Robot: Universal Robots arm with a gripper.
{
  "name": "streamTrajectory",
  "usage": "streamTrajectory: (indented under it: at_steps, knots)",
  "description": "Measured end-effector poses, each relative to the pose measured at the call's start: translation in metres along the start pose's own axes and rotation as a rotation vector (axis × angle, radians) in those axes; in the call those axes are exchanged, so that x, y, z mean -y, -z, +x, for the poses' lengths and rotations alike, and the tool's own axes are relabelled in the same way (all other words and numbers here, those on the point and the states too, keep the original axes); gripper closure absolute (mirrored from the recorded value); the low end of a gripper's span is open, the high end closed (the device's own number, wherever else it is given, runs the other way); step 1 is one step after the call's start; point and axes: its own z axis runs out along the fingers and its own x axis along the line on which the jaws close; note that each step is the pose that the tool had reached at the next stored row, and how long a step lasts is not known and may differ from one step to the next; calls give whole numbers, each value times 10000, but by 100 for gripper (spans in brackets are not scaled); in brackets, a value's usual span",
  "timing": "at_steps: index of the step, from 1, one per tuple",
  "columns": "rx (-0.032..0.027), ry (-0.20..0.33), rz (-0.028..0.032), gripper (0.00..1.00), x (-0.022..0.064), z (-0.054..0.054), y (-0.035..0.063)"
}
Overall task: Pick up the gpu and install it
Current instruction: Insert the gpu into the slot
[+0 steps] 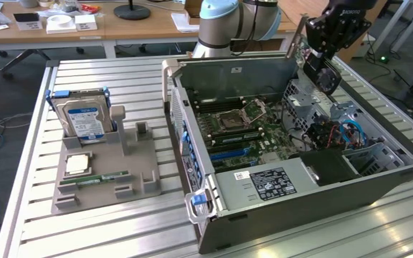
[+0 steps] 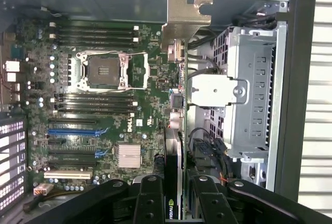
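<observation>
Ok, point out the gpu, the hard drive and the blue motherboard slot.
gpu (image 2: 173,182): wrist view, its thin edge.
hard drive (image 1: 84,121): exterior view, its blue label.
blue motherboard slot (image 2: 72,131): wrist view, middle of its length.

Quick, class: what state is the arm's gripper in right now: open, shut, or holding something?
Gripper: shut on the gpu, held edge-on above the open computer case.

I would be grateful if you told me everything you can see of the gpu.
The gpu is a thin black card, seen edge-on in the wrist view, with a small pale logo near its gripped end. It is clamped between the two black fingers of the claw and held over the open case, between the motherboard and the silvery drive cage. It is not yet seated in a slot.
</observation>
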Motion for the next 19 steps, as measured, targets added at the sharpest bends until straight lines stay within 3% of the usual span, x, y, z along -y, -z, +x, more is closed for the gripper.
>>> streamTrajectory:
  at_steps: [19]
  knots:
    - [-31,3242,-87,74,0,0,-8]
